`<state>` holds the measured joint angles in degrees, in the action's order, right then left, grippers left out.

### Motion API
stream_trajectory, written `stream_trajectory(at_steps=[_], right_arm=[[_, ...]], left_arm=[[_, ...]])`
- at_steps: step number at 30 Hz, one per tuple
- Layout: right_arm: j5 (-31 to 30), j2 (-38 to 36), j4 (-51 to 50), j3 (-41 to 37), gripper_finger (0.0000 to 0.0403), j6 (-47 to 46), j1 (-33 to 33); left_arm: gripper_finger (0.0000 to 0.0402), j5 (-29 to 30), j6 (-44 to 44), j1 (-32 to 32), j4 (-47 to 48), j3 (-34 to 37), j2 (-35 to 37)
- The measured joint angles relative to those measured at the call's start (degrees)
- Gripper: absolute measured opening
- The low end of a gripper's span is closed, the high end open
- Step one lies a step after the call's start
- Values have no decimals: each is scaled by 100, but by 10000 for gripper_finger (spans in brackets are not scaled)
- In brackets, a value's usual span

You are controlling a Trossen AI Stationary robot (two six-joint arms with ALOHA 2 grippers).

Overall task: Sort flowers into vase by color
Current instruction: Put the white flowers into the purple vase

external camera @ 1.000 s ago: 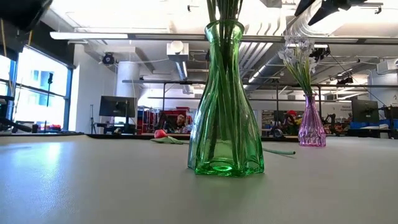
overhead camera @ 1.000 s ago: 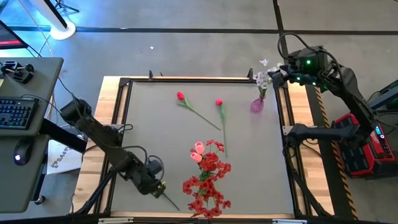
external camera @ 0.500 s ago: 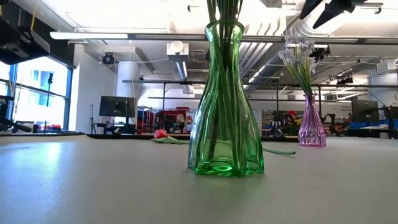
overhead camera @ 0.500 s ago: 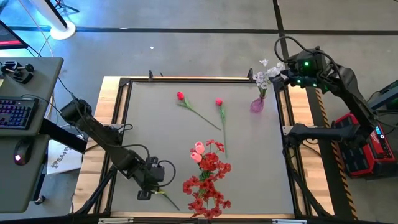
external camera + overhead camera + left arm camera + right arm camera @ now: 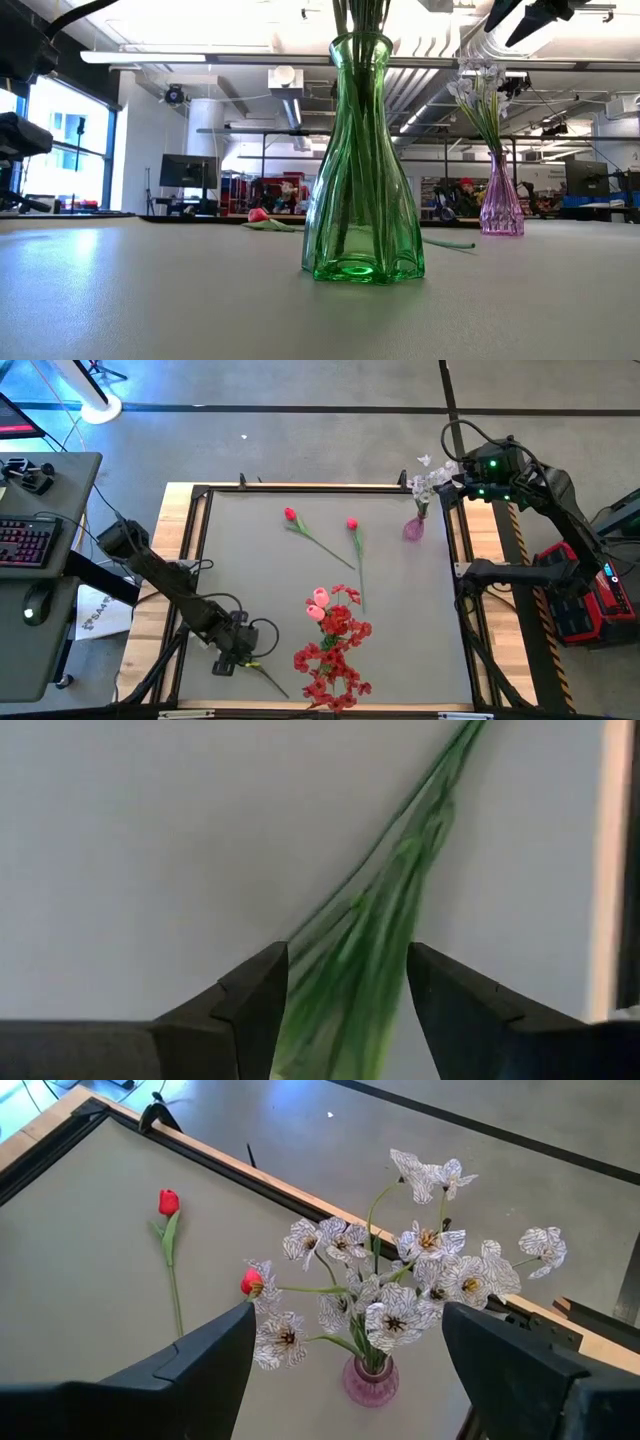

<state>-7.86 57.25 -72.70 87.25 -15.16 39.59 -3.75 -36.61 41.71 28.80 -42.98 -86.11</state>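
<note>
A thin green stem (image 5: 270,680) lies on the grey table near its front edge, running toward the red blossoms (image 5: 335,655) that stand in the green vase (image 5: 362,170). My left gripper (image 5: 241,659) points down over the stem's leafy part. It is open, with one finger on each side of the stem (image 5: 370,940). Pink blossoms (image 5: 318,603) sit just behind the red ones. Two red buds (image 5: 290,515) (image 5: 352,524) lie on their stems mid-table. My right gripper (image 5: 345,1370) hangs open above the white flowers (image 5: 400,1290) in the purple vase (image 5: 413,528). My left gripper comes at the stem's leafy part from above, its fingers across the stem, which lies on the table. The picture is blurred, and I cannot tell whether either finger touches the stem.
The table has a raised black frame and wooden border (image 5: 300,487). The purple vase stands at the far right corner. A desk with a keyboard (image 5: 25,542) lies off the table's left side.
My left gripper has sunk toward the table and shifted a little toward the left edge, rolling about its own axis as it went. The stem stays lying on the table.
</note>
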Motion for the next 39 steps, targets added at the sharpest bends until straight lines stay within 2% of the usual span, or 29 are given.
stream_trajectory(at_steps=[4,9,12,15,17,26,30,35,39], right_arm=[[4,0,1,1,309,0,2],[21,0,-43,1,309,-98,0],[20,-2,-95,-1,309,-110,2],[20,-2,-65,-1,309,-151,0],[20,-2,6,-1,309,-151,0],[262,-2,112,-1,309,-301,0],[375,-2,127,-1,309,-432,2],[994,7,322,-1,309,-435,2],[1680,64,547,1,309,-433,0]], left_arm=[[175,-71,611,-1,-37,-12,-348],[122,-196,1216,-9,6,-172,-788],[75,7,1596,-11,571,-512,-870],[26,455,1828,-7,1725,-884,-879],[8,707,1928,-9,2258,-1135,-886],[3,2105,2872,-53,4186,-2031,-786],[2,3024,3075,-205,4849,-2351,-496],[1,4061,3288,-624,5399,-2622,18],[1,4785,4305,-1019,5346,-2726,355]])
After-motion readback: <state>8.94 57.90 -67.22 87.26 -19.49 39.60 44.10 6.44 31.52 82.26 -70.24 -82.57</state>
